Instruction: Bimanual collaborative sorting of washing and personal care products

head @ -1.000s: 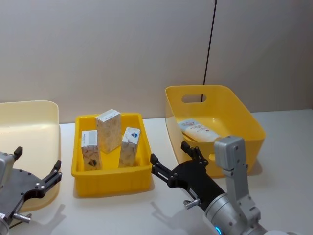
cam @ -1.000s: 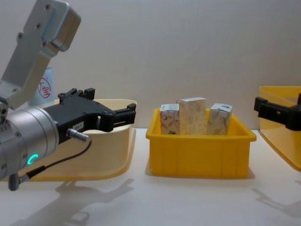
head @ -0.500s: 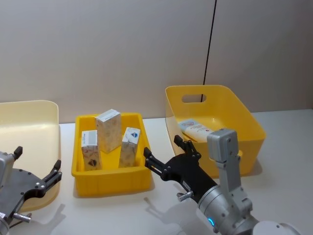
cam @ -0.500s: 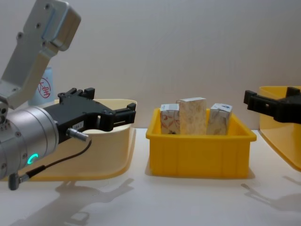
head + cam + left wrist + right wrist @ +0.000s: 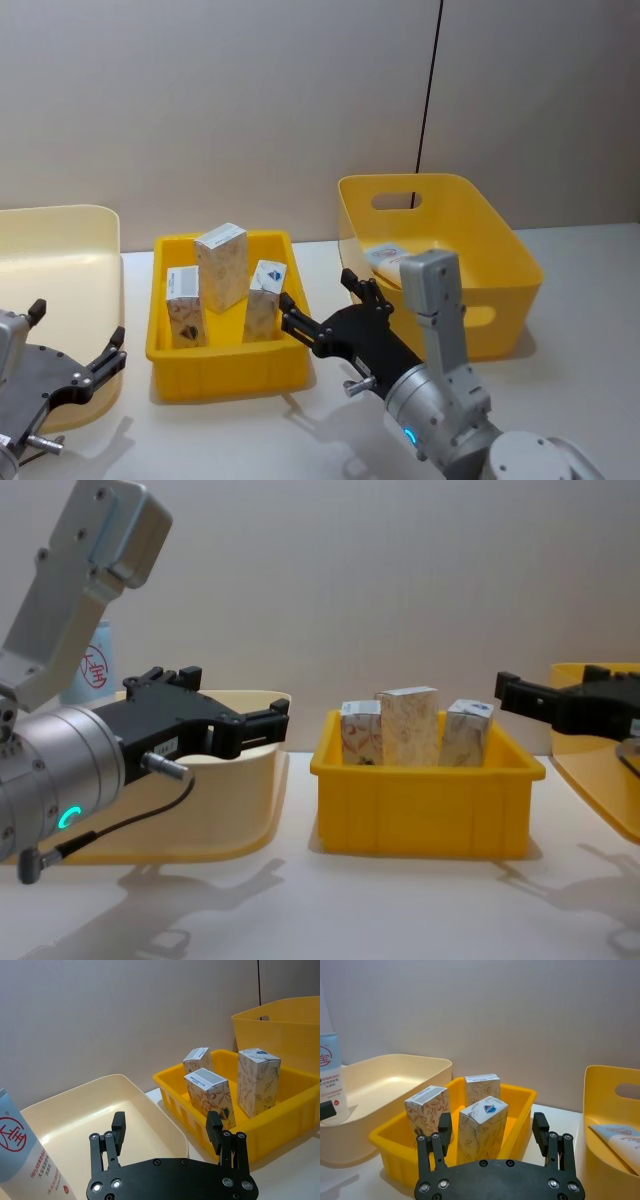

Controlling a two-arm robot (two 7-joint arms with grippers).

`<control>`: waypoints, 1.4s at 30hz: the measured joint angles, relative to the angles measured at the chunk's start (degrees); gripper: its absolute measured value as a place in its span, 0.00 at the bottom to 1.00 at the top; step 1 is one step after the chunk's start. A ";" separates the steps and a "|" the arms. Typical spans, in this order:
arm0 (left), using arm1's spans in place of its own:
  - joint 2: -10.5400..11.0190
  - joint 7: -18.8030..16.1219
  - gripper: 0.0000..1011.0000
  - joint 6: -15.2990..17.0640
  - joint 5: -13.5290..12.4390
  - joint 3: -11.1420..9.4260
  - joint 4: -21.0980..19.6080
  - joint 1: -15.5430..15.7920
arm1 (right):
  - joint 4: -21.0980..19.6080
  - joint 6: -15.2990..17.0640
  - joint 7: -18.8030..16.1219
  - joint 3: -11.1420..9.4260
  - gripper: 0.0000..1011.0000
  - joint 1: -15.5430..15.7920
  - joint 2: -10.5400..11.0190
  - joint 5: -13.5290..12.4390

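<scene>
Head view: right hand [image 5: 316,287] hangs above the desk [image 5: 590,330] at the right front corner of the yellow tray [image 5: 230,368], fingers apart, gripping nothing, pointing toward the tray. Three cartons [image 5: 222,265] stand upright in the tray, tallest at the back, two shorter ones in front of it, left and right. The deep yellow bin [image 5: 505,255] sits right of the tray, with the lying tube [image 5: 390,257] flat on its floor, partly hidden behind the right arm. Left hand [image 5: 78,325] is low at the left, over the front edge of the pale bin [image 5: 60,245], fingers apart, holding nothing. Left wrist view: left hand's two fingers spread wide over the pale bin; the standing tube [image 5: 20,1160] is upright at the near corner of that bin, red round logo showing; tray with cartons beyond, deep yellow bin behind it. Right wrist view: right hand's fingers wide apart, the nearest carton showing between them but farther off, not touched; lying tube in the deep yellow bin to one side, standing tube and pale bin beyond the tray. Chest view: left hand level with the pale bin's rim, pointing toward the tray, standing tube behind the left arm; right hand comes in from the right edge, above the tray's right rim, near the rightmost carton, apart from it.
</scene>
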State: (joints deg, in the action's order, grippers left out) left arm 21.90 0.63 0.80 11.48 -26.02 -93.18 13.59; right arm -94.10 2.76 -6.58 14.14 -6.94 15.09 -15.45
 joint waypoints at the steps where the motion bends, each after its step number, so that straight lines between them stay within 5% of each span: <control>1: 0.00 0.00 0.99 0.00 0.00 0.00 0.00 0.00 | 0.22 0.11 0.06 0.04 0.99 -0.21 -0.16 0.08; 15: 0.00 0.00 0.99 0.00 0.00 0.00 0.00 0.00 | 6.30 1.46 -0.30 0.44 0.99 -5.04 -2.74 0.50; 42: 0.00 0.00 0.99 0.00 0.00 0.00 0.00 0.00 | 15.04 2.61 -5.91 1.19 0.99 -11.93 -3.88 0.75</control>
State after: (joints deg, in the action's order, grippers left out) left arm 21.90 0.63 0.79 11.48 -26.03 -93.17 13.59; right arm -79.06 5.38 -12.48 15.33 -18.87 11.21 -14.70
